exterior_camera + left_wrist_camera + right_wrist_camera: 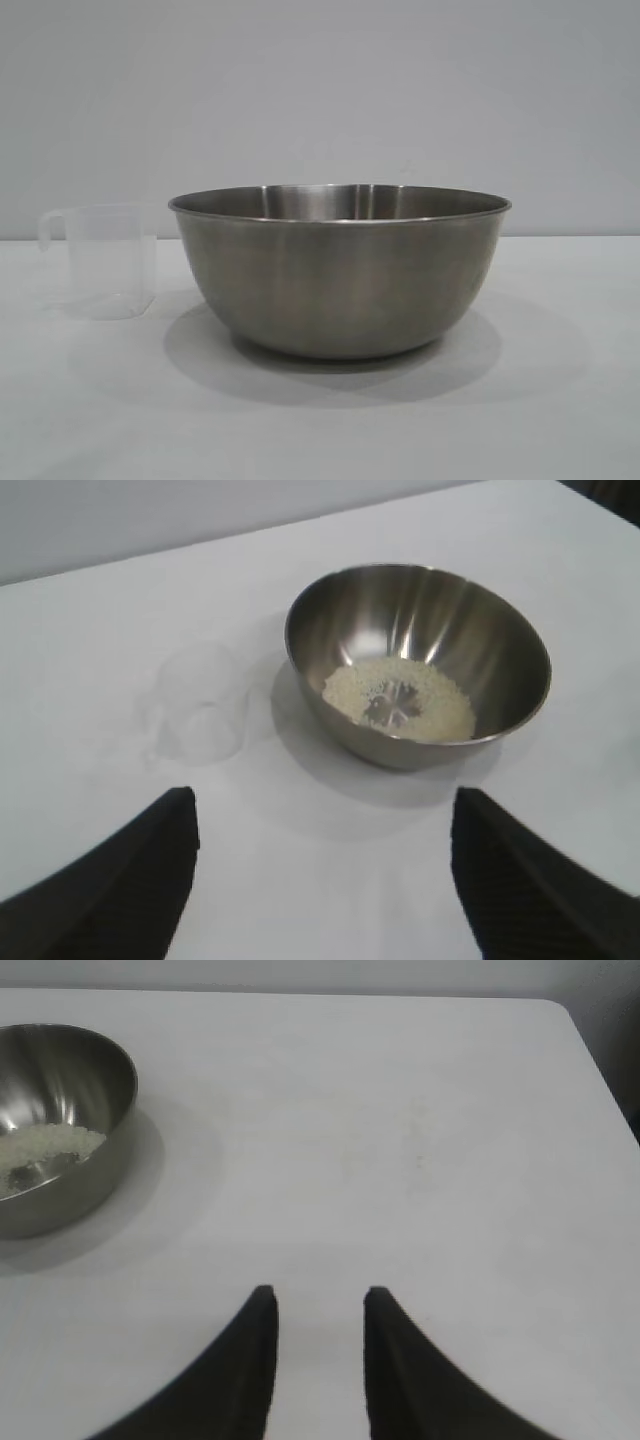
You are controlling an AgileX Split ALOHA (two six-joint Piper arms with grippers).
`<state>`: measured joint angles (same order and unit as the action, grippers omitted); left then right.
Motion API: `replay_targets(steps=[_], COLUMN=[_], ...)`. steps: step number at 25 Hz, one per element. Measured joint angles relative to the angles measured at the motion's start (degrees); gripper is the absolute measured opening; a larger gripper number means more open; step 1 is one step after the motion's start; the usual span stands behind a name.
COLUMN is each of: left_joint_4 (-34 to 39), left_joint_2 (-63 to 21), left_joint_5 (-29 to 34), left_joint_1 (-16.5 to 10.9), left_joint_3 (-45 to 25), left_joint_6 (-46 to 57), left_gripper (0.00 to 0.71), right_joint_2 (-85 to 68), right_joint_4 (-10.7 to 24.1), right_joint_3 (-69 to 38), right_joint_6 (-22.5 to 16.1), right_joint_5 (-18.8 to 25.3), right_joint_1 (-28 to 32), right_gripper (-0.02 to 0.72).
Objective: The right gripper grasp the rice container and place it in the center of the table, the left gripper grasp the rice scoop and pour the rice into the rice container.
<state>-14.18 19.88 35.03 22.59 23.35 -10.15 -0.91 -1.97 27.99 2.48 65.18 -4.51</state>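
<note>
Left gripper [320, 880] fingers wide, empty. Right gripper [318, 1360] narrow gap, holding nothing. Rice [400, 698] in rice container [340, 270] mid-table [560, 420]; rice scoop [100, 262] beside it upright, looks empty. I'd call the task done.

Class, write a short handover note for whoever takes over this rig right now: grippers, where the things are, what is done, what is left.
Left gripper: open, empty, above the white table, facing the bowl.
Right gripper: open, empty, off to the bowl's side.
Large round stainless-steel bowl: stands mid-table, with cream-coloured rice in its bottom.
Small translucent plastic scoop: upright beside the bowl, apart from it, looks empty.
Done: bowl placed, rice poured, scoop set down.
Left: nothing apparent.
</note>
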Motion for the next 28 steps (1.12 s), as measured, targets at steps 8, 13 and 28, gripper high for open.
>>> replay_targets(steps=[8,13,28], left_joint_4=[2.7,10.1,18.7], left_joint_2=[-12.1,-17.0,-19.2], left_joint_5=[12.2,18.7,29.9], left_joint_1=[0.0,0.0,0.0], left_joint_3=[2.5,4.8,4.6], left_joint_6=[0.3,6.6,11.6], left_gripper=[0.472,0.472,0.472], right_joint_2=[0.0,0.0,0.0], right_joint_4=[0.0,0.0,0.0], right_joint_3=[0.0,0.0,0.0], right_joint_6=[0.0,0.0,0.0], right_joint_5=[0.0,0.0,0.0], right_joint_1=[0.0,0.0,0.0], right_gripper=[0.219,0.219,0.219])
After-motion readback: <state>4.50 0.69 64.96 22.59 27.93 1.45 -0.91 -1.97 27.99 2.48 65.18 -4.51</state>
